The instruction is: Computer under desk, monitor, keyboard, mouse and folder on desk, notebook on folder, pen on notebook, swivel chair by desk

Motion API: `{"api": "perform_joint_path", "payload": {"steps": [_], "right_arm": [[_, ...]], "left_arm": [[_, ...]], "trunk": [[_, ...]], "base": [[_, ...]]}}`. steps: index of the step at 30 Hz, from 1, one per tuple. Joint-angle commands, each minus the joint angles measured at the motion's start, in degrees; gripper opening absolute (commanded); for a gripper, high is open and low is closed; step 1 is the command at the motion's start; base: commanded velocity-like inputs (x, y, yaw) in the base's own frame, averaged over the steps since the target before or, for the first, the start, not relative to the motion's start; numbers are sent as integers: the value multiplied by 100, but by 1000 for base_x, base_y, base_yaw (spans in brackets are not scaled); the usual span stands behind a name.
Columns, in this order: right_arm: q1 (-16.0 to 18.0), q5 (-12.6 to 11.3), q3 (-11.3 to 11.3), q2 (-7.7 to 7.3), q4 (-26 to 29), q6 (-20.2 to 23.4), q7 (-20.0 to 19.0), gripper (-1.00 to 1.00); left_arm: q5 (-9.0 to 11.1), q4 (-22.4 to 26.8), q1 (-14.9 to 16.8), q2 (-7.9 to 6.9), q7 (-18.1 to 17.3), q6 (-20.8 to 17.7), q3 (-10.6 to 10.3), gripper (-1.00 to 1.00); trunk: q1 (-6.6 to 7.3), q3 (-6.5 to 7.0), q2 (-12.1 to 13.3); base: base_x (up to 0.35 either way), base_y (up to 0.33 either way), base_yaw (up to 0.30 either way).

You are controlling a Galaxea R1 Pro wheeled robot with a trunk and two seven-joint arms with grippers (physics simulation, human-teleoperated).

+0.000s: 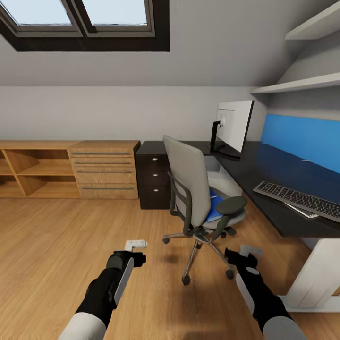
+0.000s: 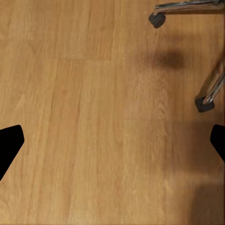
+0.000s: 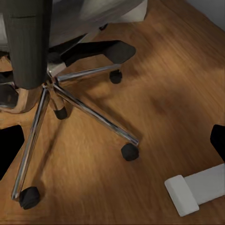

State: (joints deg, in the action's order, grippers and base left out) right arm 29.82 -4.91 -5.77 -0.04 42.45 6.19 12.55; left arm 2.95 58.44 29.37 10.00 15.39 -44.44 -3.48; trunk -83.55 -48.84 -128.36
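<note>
Beside the counter, the swivel chair is faced with both arms held low.
From left to right: the left end effector and right end effector are seen open and empty, wide enough in the wrist views; one blue folder lies on the seat, best approached flat from its free edge; one monitor and one keyboard are counted on the counter.

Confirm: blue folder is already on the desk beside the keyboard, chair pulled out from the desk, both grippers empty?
Not quite. The head view shows the blue folder lying on the swivel chair seat, not on the desk. The rest holds: keyboard on the desk, chair pulled out, left gripper and right gripper empty.
</note>
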Motion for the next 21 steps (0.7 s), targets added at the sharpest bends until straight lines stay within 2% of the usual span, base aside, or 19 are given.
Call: {"api": "perform_joint_path", "payload": {"steps": [1, 4, 9, 11, 12, 13, 17, 18, 20, 21], "right_arm": [[50, -45, 8, -7, -103, 44, -19, 100], [164, -20, 29, -16, -432, 90, -117, 100], [217, -4, 35, -37, -539, 157, -174, 100], [224, -5, 29, -56, -424, 229, -180, 100], [226, -18, 19, -90, -213, 381, -184, 100], [215, -46, 8, -134, 258, 763, -188, 100], [147, -66, 1, -155, 962, 1226, -186, 100], [-60, -96, -6, -170, 1522, 1532, -184, 100], [-132, -128, -8, -174, 1719, 1589, -184, 100], [-327, -219, -10, -169, 2123, 1692, -183, 100]], "left_arm": [[53, -4, 6, 0, 39, 53, -4, 100], [94, -33, -68, 0, 53, 539, 2, 100], [105, 71, -273, 0, 47, 1270, 10, 100], [113, 198, -357, -3, 46, 1378, 9, 100], [118, 371, -468, -49, 45, 1444, 8, 100], [123, 784, -716, -88, 44, 1486, 1, 100], [127, 1671, -1179, -108, 39, 1401, -7, 100], [134, 2804, -1946, -117, 22, 741, -18, 100], [134, 2954, -2078, -120, 14, 541, -19, 100], [135, 3085, -2192, -120, 7, 361, -20, 100]], "trunk": [[-21, -24, -44], [-87, -78, -165], [-197, -168, -365], [-241, -204, -445], [-263, -222, -485], [-285, -240, -526], [-373, -312, -686], [-395, -330, -726], [-439, -366, -806], [-461, -384, -846]], "base": [[0, 0, 0], [0, 0, 0], [0, 0, 0], [0, 0, 0], [0, 0, 0], [0, 0, 0], [0, 0, 0], [0, 0, 0], [0, 0, 0], [0, 0, 0]]}}
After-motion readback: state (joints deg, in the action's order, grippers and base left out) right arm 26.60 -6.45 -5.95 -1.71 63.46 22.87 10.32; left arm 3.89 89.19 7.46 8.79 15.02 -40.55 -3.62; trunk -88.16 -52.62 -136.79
